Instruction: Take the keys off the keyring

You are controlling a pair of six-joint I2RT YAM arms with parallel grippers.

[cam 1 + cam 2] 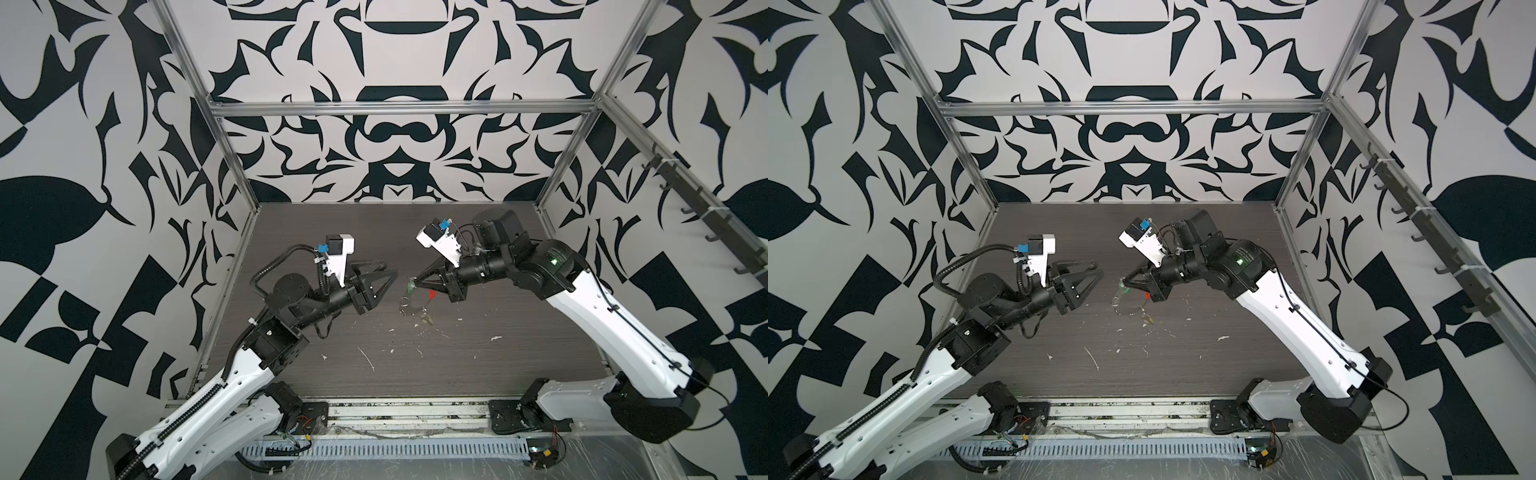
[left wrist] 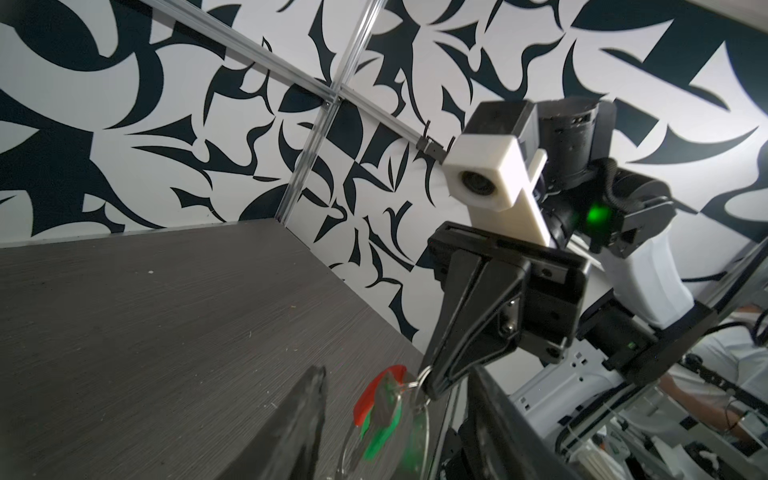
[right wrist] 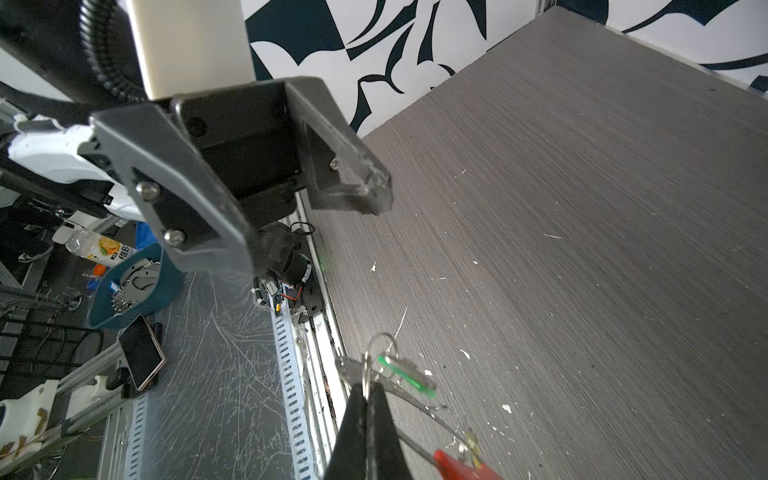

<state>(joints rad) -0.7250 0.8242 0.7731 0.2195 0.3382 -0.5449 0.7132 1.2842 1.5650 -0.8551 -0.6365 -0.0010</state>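
Many white flecks [image 1: 370,359] dot table [image 1: 519,370] beside keyring [image 1: 404,308]; left hand [image 1: 392,267] spread, clear.

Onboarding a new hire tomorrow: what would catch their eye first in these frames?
The bold black-and-white patterned walls dominate, enclosing a dark table. At mid-table the right end effector is shut on the keyring, which hangs below it with a green-tagged key and a red sleeve. The left end effector faces it, open, empty and apart.
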